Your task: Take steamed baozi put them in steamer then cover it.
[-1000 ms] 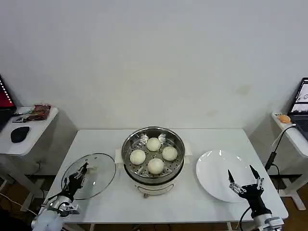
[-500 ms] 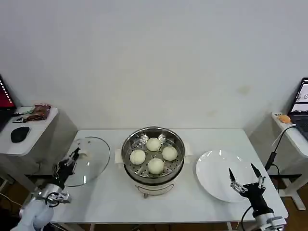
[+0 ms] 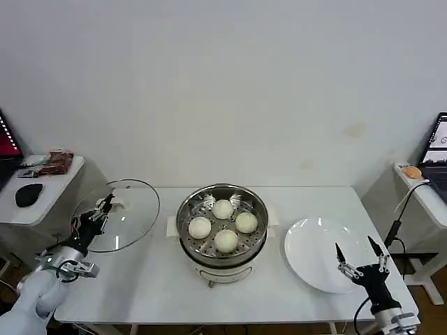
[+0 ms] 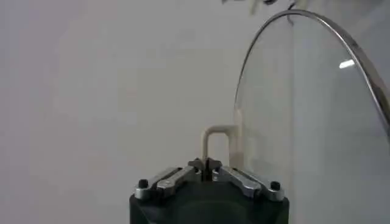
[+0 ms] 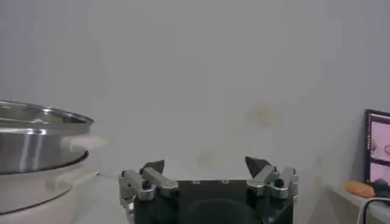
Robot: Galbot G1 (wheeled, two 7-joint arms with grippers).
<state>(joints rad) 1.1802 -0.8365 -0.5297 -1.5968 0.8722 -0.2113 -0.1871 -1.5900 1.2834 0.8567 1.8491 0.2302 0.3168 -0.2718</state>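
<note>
Several cream-white baozi [image 3: 223, 224] lie on the perforated floor of the shiny steel steamer [image 3: 188, 206] at the table's middle; its rim [image 5: 36, 115] also shows in the right wrist view. The clear glass cover [image 3: 133, 213] hangs tilted above the table's left end. My left gripper [image 3: 105, 204] is shut on the cover's white bar handle [image 4: 214, 141], with the glass disc [image 4: 311, 122] standing on edge beside it. My right gripper [image 3: 359, 259] stands open with nothing between its fingers [image 5: 153, 166], at the near right edge of the white plate [image 3: 314, 255].
A side table [image 3: 42, 192] at the left carries a black mouse [image 3: 28, 194] and small items. Another desk at the right holds a laptop [image 3: 438, 150] and an orange object [image 3: 413, 172]. A cable [image 3: 398, 220] hangs off the table's right edge.
My left gripper has lifted the cover off the table's left part and carried it up and leftward, tilting it. The right gripper has drifted slightly right, still open.
</note>
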